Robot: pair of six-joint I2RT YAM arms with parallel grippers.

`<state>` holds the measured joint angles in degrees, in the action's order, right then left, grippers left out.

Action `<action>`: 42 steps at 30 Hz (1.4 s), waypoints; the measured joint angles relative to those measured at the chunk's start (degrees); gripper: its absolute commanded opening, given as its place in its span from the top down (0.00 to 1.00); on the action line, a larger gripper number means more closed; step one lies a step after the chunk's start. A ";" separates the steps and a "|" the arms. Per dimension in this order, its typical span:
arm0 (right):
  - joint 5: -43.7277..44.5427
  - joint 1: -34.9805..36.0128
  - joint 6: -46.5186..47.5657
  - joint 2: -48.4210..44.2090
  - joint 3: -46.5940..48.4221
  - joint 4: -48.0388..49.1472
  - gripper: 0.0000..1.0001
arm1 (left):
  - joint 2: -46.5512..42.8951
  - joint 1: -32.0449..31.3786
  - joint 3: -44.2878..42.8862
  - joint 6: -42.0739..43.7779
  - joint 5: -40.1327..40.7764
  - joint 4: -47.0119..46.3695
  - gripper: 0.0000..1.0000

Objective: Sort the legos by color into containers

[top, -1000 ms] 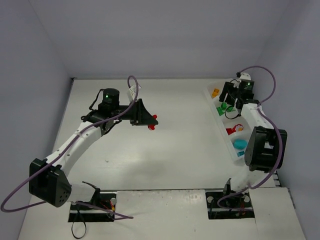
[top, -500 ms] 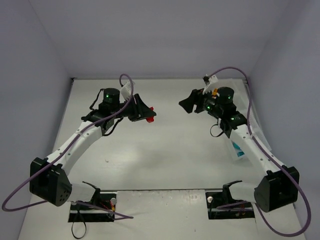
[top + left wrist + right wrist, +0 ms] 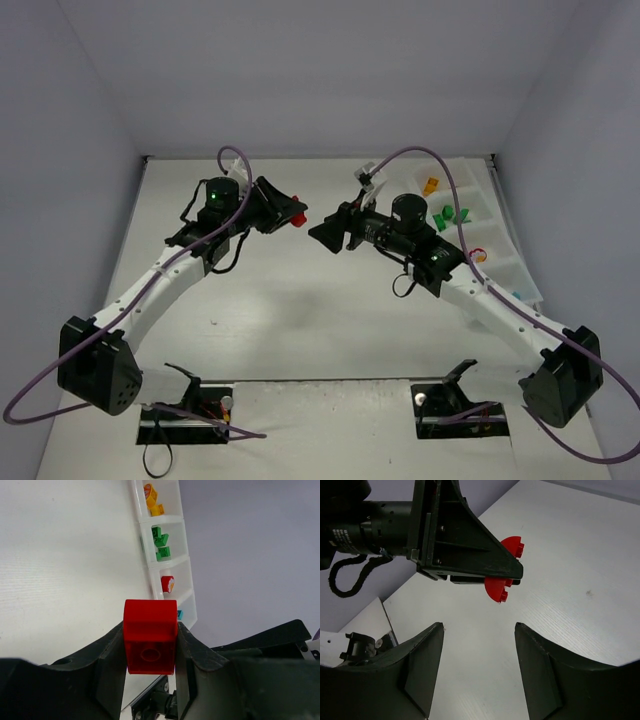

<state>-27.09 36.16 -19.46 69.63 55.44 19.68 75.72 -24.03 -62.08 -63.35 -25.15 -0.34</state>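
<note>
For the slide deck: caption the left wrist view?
Left end effector pinches a red lego, part-filled tray beyond.

One red brick (image 3: 150, 642): square, round socket on the face turned to the wrist camera, clamped upright between the fingers of the left gripper (image 3: 150, 630), off the surface

tray (image 3: 143, 550): long, translucent white, thin walls, along the surface's right edge. Compartments in a row hold orange pieces (image 3: 151, 497), then green bricks (image 3: 160, 542), then a red piece (image 3: 167, 583), then a teal bit (image 3: 179, 614), mostly hidden
</note>
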 measured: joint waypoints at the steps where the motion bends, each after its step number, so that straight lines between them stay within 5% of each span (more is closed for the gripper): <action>1: 0.39 0.33 0.00 0.66 0.26 0.24 0.45 | -0.07 -0.31 0.00 -0.44 0.55 -0.11 0.96; 25: 3.80 3.02 0.20 8.94 4.90 4.96 0.61 | -2.69 -4.15 0.09 -4.59 4.70 -1.81 0.96; 30: 5.66 3.41 1.07 9.31 4.90 5.20 0.97 | -2.58 -4.55 0.09 -4.61 5.81 -2.08 0.95; 37: 8.44 3.74 2.93 9.35 4.90 4.72 1.00 | -2.91 -4.79 0.13 -2.84 7.63 -1.18 0.40; 40: 10.86 3.67 4.37 9.11 4.79 3.23 1.00 | -4.35 -4.79 0.68 -0.63 9.86 1.64 0.22; 42: 12.87 3.48 5.01 8.31 3.89 1.95 1.00 | -5.60 -4.42 0.85 0.85 11.47 4.33 0.20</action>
<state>-14.22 39.64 -14.46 77.93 59.33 21.63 70.13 -28.45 -61.23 -62.50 -13.67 3.99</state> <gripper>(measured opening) 0.269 0.770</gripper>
